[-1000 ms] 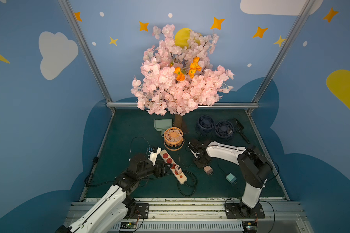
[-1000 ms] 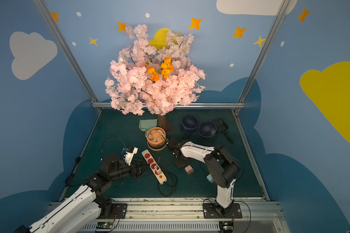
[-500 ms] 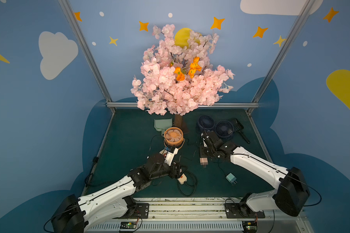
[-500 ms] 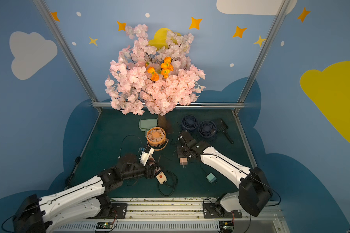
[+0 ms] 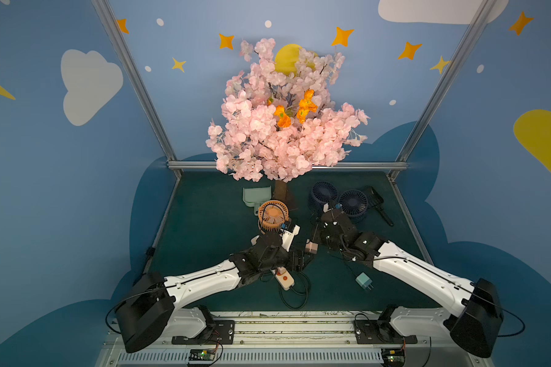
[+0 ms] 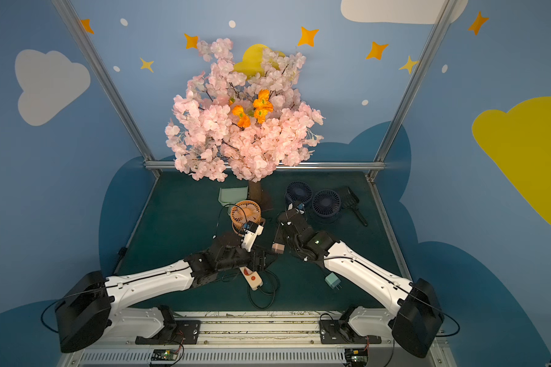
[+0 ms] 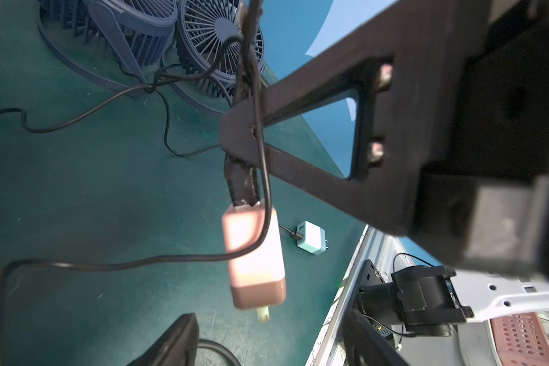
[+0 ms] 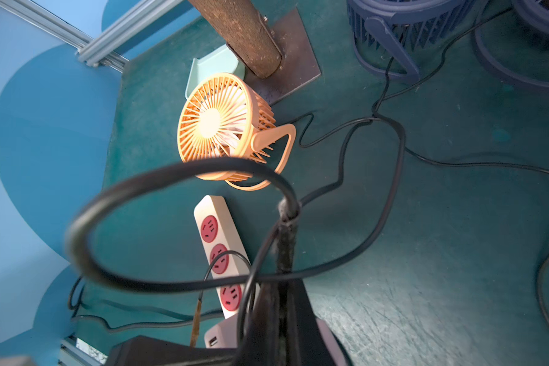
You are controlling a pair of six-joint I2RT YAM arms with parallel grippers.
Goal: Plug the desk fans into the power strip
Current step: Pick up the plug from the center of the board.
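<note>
The orange desk fan (image 5: 272, 216) (image 6: 245, 213) (image 8: 222, 126) stands mid-table, its black cord looping away. Beside it lies the cream power strip (image 8: 217, 247) with red sockets. In both top views my left arm covers it, leaving only the button end (image 5: 283, 279) (image 6: 253, 279). My right gripper (image 5: 314, 238) (image 6: 280, 235) (image 7: 240, 136) (image 8: 282, 282) is shut on the taped cord just above a pink plug adapter (image 5: 311, 247) (image 6: 279, 248) (image 7: 254, 256), which hangs in the air. My left gripper (image 5: 301, 257) (image 6: 264, 257) (image 7: 267, 342) is open just under the adapter's prong, holding nothing.
Two dark blue fans (image 5: 324, 193) (image 5: 353, 200) and a black scoop (image 5: 376, 200) sit at the back right. A mint scoop (image 5: 256, 195) and the tree trunk (image 5: 280, 190) stand behind the orange fan. A teal adapter (image 5: 364, 281) (image 7: 311, 237) lies front right. Black cords cross the mat.
The right gripper has lifted the pink adapter off the mat and carried it left toward the strip. The left arm has swung right over the strip, hiding most of it.
</note>
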